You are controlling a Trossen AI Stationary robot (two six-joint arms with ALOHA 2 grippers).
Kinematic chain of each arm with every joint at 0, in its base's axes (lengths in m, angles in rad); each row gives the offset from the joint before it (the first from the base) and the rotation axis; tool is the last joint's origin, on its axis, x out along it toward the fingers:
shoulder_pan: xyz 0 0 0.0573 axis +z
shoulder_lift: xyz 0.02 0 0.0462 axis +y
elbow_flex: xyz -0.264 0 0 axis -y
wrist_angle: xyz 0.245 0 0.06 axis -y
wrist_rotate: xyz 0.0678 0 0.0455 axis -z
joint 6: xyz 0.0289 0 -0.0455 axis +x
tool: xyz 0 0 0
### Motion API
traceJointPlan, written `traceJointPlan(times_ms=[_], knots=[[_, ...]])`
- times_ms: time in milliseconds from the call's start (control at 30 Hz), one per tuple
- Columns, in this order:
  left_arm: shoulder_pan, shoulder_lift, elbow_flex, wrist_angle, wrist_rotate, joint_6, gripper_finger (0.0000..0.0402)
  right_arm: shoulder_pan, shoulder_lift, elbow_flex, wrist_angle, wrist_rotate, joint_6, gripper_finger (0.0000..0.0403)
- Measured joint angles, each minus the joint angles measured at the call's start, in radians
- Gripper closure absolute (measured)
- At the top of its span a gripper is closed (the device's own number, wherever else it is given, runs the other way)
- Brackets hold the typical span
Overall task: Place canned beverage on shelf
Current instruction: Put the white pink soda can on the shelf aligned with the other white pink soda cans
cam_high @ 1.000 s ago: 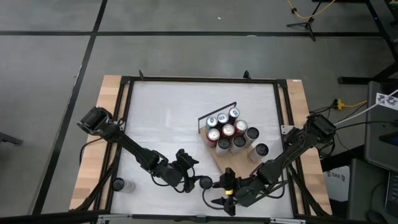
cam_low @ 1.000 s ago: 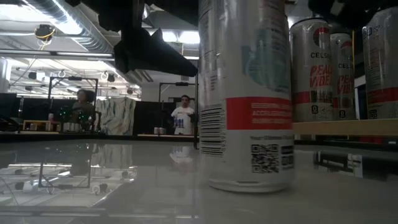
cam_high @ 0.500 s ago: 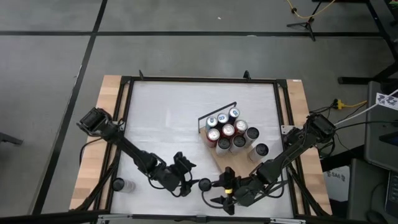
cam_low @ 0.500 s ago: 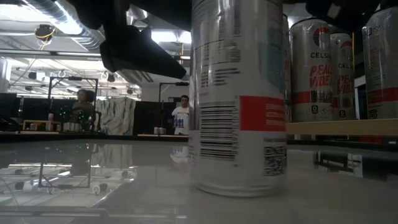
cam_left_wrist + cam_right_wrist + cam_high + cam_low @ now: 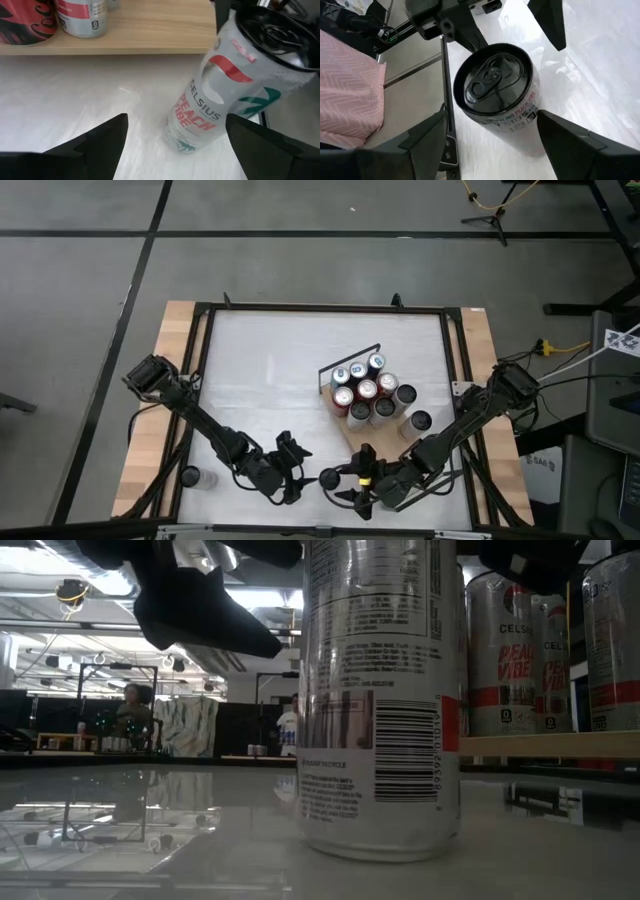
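A white Celsius can (image 5: 328,478) stands upright on its base on the white tabletop, near the front edge; it fills the low view (image 5: 380,700). My left gripper (image 5: 290,467) is open just left of the can (image 5: 210,100), which is close to one finger (image 5: 260,145). From the right, my right gripper (image 5: 345,482) is open and slants down at the can's top (image 5: 495,82), its fingertips on either side of the can's upper part. The shelf (image 5: 350,428), a light-wood board with a black wire rail, carries several cans (image 5: 365,392) farther back. My left gripper has one finger (image 5: 250,135) right beside the can's side (image 5: 220,117); I cannot tell whether it touches. My right gripper has its fingertips close on both sides of the can's wall below the rim (image 5: 532,117); I cannot tell whether they touch. The can stands on the table.
A black frame rail (image 5: 200,380) runs round the tabletop. Another can (image 5: 190,477) stands inside it on the left of the tabletop. The table's near edge is close behind the grippers. People (image 5: 130,705) show in the room beyond. Free tabletop lies to the far left.
My left gripper has swung toward the table's near edge and a little left, staying open. The can has turned about its upright axis, its barcode coming round to face the low camera, and has shifted slightly left while still standing.
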Motion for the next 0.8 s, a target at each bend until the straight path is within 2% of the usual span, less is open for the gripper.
traceJointPlan(times_ms=[400, 533, 800], knots=[[0.002, 0.0, 0.0, -0.034, -0.002, 0.0, 0.007, 0.001, -0.016, 0.003, -0.01, -0.127, -0.006, 0.0107], [0.015, 0.0, 0.0, -0.045, -0.031, -0.001, 0.007, 0.001, -0.016, 0.003, -0.011, -0.184, -0.003, 0.0107], [0.063, 0.0, 0.0, -0.036, -0.051, -0.003, 0.007, 0.001, -0.016, 0.003, -0.005, -0.227, 0.002, 0.0107]])
